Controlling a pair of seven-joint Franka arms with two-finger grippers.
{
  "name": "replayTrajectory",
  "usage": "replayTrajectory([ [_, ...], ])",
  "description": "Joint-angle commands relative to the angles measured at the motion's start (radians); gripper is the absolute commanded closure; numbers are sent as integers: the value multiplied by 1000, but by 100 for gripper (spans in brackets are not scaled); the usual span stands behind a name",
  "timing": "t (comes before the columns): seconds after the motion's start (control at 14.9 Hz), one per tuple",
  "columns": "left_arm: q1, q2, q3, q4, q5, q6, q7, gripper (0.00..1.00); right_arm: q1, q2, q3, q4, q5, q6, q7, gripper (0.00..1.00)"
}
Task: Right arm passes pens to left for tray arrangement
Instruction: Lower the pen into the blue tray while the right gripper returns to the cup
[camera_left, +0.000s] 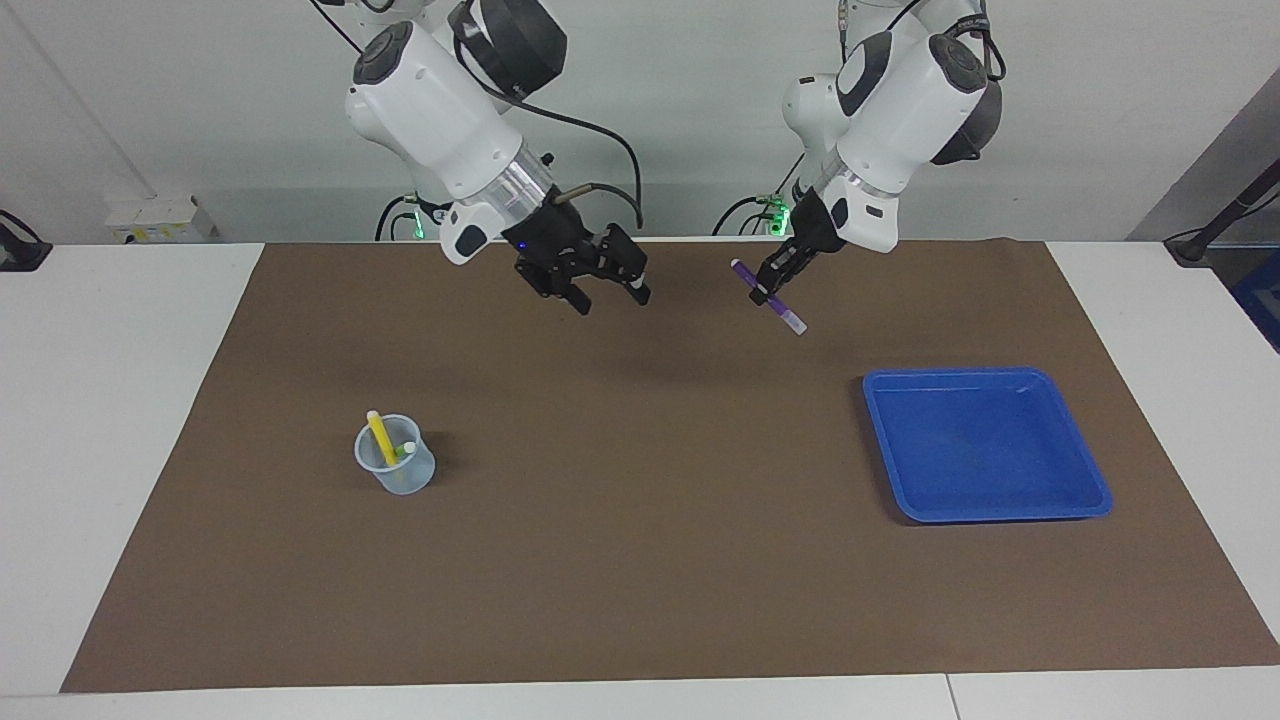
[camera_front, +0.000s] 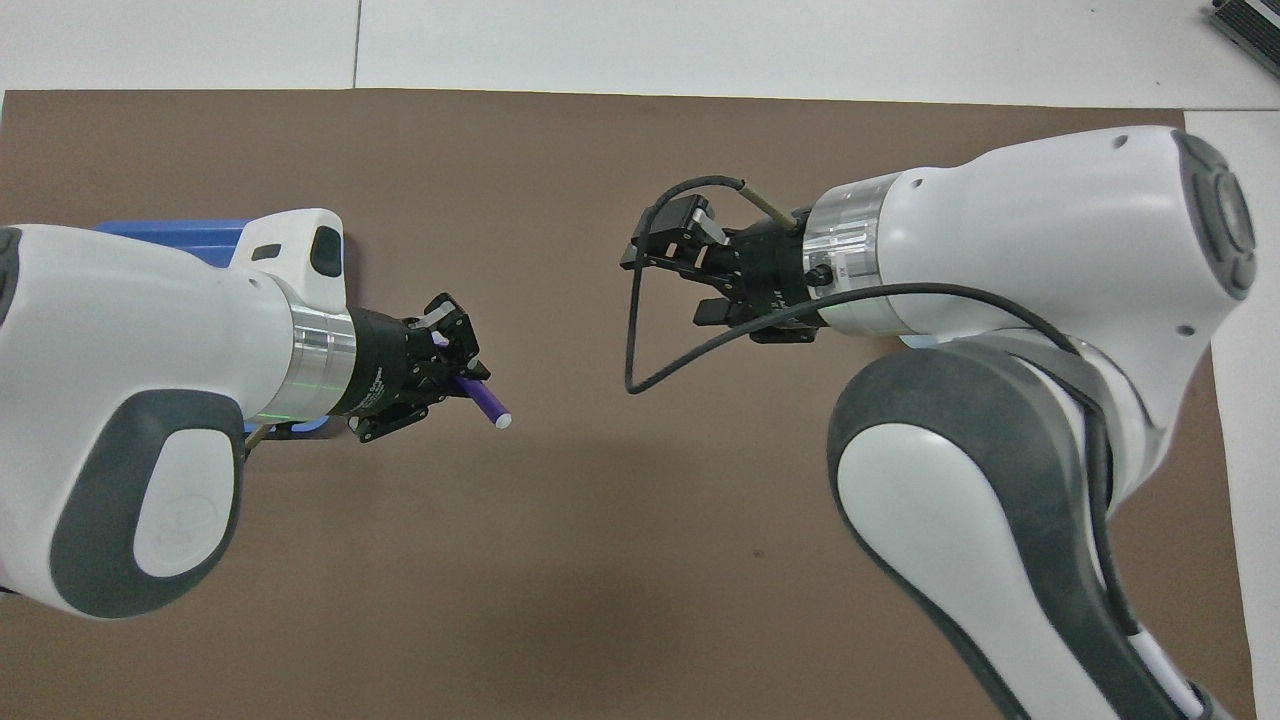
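One tabletop (camera_left: 130, 420), white, overlaid by a large brown mat (camera_left: 640, 560) that carries all loose items.

Two white arms, both raised over the robots' edge of the mat and well apart from each other.

Right gripper (camera_left: 612, 290) (camera_front: 668, 268): in the air over bare mat near the middle of that edge; fingers spread, nothing between them.

Left gripper (camera_left: 772, 287) (camera_front: 452, 368): in the air over bare mat, toward the left arm's end; fingers pressed onto the purple pen (camera_left: 768, 297) (camera_front: 484, 403).

One tray (camera_left: 1090, 500) (camera_front: 170, 230), bright blue, shallow, rounded corners; flat on the mat at the left arm's end, farther from the robots than the left gripper. Largely covered by the left arm in the overhead view.

One cup (camera_left: 398, 474), small, translucent; upright on the mat toward the right arm's end.

Three pens:
- purple pen: held aloft, tilted, whitish end lowest, clear of the tray.
- yellow pen (camera_left: 380, 436): leaning in the cup.
- green pen (camera_left: 404, 451): in the cup beside the yellow pen, only its top showing.
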Motion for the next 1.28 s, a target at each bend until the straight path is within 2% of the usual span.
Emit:
replayTrajectory([
  [0.0, 49, -104, 1, -155, 28, 9, 201, 100, -51, -16, 10, -6, -124, -53, -284, 2],
  [0.13, 102, -121, 1, -198, 72, 14, 347, 100, -74, -18, 10, -14, -195, -53, -447, 1],
  [0.27, 129, -112, 0, -198, 123, 5, 385, 100, -101, -28, 10, -46, -253, -36, -567, 1],
  [0.47, 132, -85, -2, -203, 206, 15, 428, 100, -160, -38, 11, -127, -264, 56, -719, 1],
  [0.67, 193, -69, -2, -198, 284, 17, 581, 100, -186, -25, 11, -136, -284, 86, -830, 1],
  [0.81, 246, -56, -2, -197, 286, 26, 678, 100, -196, -1, 11, -161, -310, 143, -880, 2],
  [0.94, 264, -46, 0, -197, 287, 35, 711, 100, -197, 1, 11, -201, -310, 194, -926, 9],
  [1.21, 279, -39, 0, -192, 293, 37, 741, 100, -255, 34, 11, -211, -374, 208, -959, 9],
])
